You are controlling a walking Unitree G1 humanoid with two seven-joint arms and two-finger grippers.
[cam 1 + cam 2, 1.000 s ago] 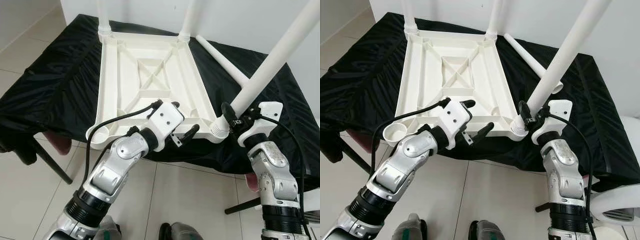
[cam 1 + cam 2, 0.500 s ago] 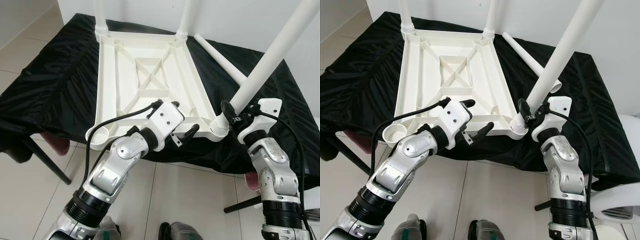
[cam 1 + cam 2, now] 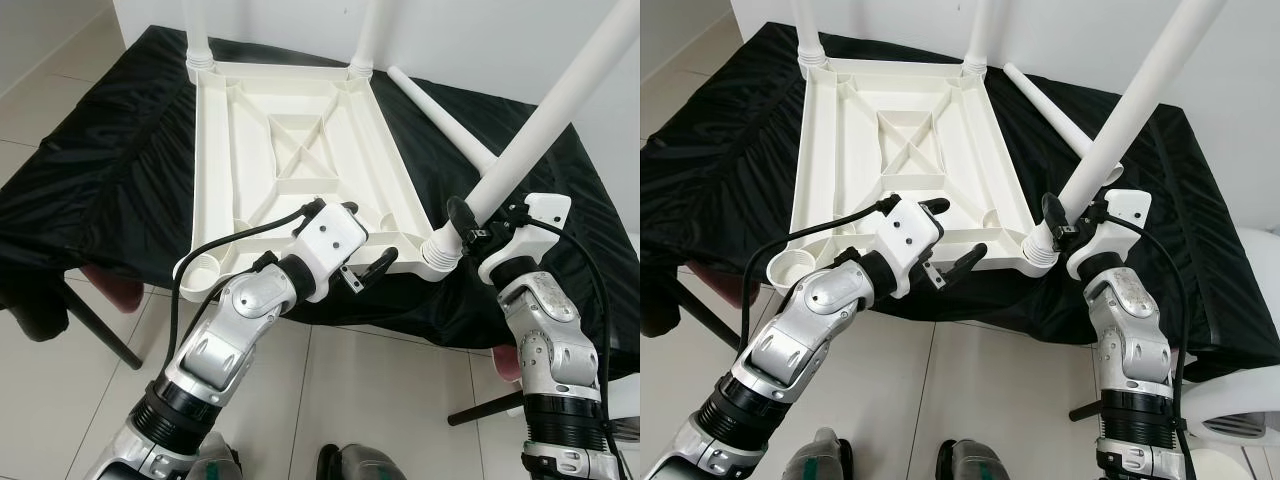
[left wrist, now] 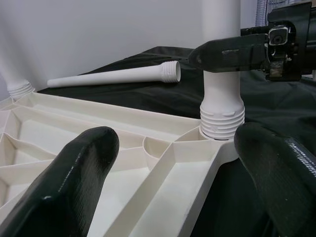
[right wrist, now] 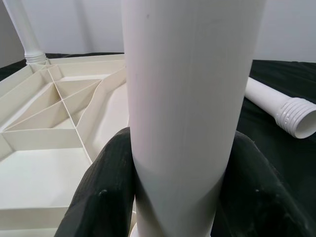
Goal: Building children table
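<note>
A white plastic table top (image 3: 290,150) lies upside down on a black-draped table (image 3: 110,170). Two white legs (image 3: 195,30) (image 3: 368,35) stand in its far corners. A third leg (image 3: 545,110) leans up from the near right corner socket (image 3: 440,250), with my right gripper (image 3: 478,222) shut around it just above the threaded base. In the right wrist view the black fingers (image 5: 106,192) hug this leg (image 5: 182,98). My left gripper (image 3: 368,238) is open over the top's near edge, its fingers (image 4: 74,182) straddling the rim. The near left socket (image 3: 200,268) is empty.
A loose white leg (image 3: 440,115) lies on the cloth to the right of the top. A white wall stands close behind. Black table legs and a reddish stool (image 3: 110,285) are below the near left edge, over a tiled floor (image 3: 400,400).
The view has shifted slightly. My right wrist has moved a little to the right, still holding the leg. My left gripper stays open in the same place.
</note>
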